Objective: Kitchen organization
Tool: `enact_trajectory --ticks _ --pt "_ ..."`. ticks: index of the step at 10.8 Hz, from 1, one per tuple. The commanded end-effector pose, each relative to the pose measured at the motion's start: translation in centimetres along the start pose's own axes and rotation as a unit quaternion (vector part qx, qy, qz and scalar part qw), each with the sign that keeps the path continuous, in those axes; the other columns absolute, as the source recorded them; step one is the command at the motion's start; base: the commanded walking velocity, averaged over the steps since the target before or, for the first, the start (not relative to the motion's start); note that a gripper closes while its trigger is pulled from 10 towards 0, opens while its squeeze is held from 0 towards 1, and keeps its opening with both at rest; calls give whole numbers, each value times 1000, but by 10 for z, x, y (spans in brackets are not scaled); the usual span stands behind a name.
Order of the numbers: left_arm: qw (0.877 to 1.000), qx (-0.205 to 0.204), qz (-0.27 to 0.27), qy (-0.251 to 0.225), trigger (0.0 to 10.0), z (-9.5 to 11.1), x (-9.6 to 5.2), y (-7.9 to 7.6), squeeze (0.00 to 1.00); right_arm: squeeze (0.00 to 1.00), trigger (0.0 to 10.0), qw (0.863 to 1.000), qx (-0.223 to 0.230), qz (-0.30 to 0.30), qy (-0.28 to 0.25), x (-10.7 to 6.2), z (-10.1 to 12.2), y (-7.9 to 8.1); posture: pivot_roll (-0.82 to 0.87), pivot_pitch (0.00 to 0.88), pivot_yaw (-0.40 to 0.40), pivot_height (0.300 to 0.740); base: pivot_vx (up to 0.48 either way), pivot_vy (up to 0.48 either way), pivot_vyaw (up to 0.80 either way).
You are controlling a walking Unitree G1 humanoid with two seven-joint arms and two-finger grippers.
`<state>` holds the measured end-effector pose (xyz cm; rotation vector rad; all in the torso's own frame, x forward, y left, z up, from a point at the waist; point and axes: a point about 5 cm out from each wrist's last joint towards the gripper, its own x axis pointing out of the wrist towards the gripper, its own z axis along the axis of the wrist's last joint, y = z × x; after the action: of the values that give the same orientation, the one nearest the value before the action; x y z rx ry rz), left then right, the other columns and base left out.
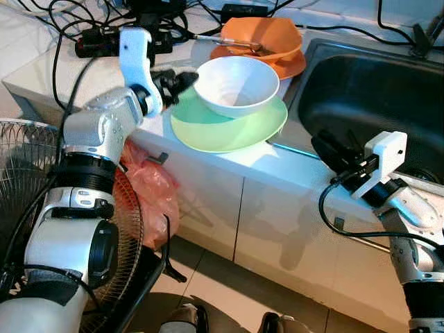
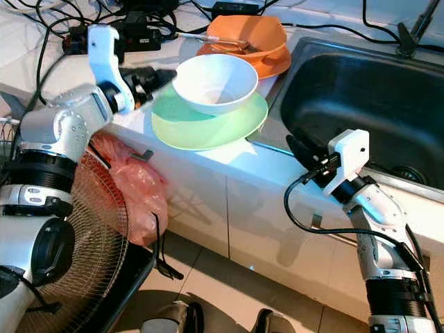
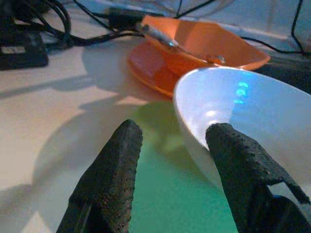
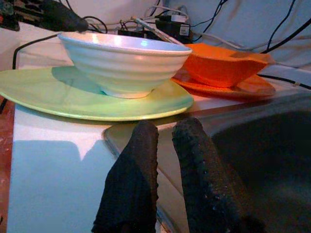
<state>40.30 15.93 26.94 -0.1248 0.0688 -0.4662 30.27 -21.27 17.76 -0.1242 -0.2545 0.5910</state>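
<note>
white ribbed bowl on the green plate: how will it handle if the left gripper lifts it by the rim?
The white ribbed bowl looks rigid and glossy, probably ceramic, so likely slippery at the rim and breakable. It sits loose on the round green plate on a narrow foot, so a push may slide or tip it. The left gripper has open fingers beside its rim.

White counter [image 1: 41,76], dark sink [image 1: 374,104], white cabinets [image 1: 208,201], tiled floor [image 1: 229,291], fan [image 1: 132,229].

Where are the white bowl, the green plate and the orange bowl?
white bowl [image 1: 237,82], left eye view, inner wall.
green plate [image 1: 208,128], left eye view, bare rim in front of the bowl.
orange bowl [image 1: 267,33], left eye view, inside surface.
</note>
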Motion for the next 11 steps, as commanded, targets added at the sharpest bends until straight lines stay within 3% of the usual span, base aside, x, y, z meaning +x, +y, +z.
enact_trajectory --ticks 1,5,11 --pt "1000 7 -19 -5 10000 8 1 -3 0 0 10000 1000 5 13 10 1 -4 7 79 155 72 740 0 0 0" --pt "999 6 -53 11 10000 1 5 -9 0 0 10000 1000 9 13 8 2 -6 9 79 159 77 740 0 0 0" --pt "998 -3 -32 58 10000 -18 12 -14 0 0 10000 1000 12 13 7 1 -7 13 72 158 91 740 0 0 0"
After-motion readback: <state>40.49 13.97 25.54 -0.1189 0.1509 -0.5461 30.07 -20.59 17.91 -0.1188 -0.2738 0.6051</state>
